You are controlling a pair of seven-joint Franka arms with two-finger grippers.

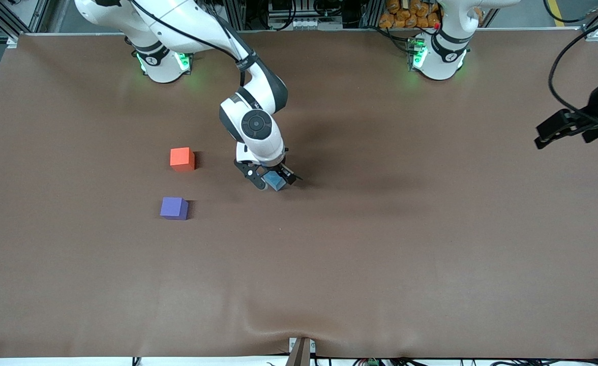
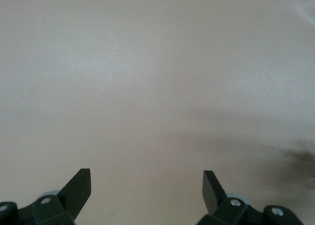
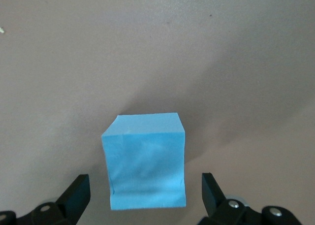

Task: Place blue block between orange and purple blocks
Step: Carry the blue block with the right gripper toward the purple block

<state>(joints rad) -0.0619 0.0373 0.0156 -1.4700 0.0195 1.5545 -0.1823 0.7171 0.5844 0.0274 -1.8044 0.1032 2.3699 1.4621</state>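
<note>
The blue block [image 1: 275, 180] sits on the brown table [image 1: 380, 244] directly under the right gripper [image 1: 271, 179], between its two fingers, which stand spread wide on either side of the cube without touching it. In the right wrist view the blue block [image 3: 146, 160] fills the gap in front of the camera, one fingertip [image 3: 78, 191] to one flank and the other to the other flank, each with a clear strip of table showing between pad and cube; the block rests flat on the surface, its top face turned slightly askew to the line between the fingers. From this gripper, the orange block [image 1: 182, 158] lies toward the right arm's end of the table and a little farther from the front camera, while the purple block [image 1: 174, 208] lies toward the same end but nearer to the front camera; the two cubes sit apart from each other with bare table between them, and both are well apart from the blue cube. The left gripper [image 1: 566, 131] hangs in the air over the left arm's end of the table, waiting, its fingers [image 2: 78, 188] spread apart with only bare table beneath them in the left wrist view.
</note>
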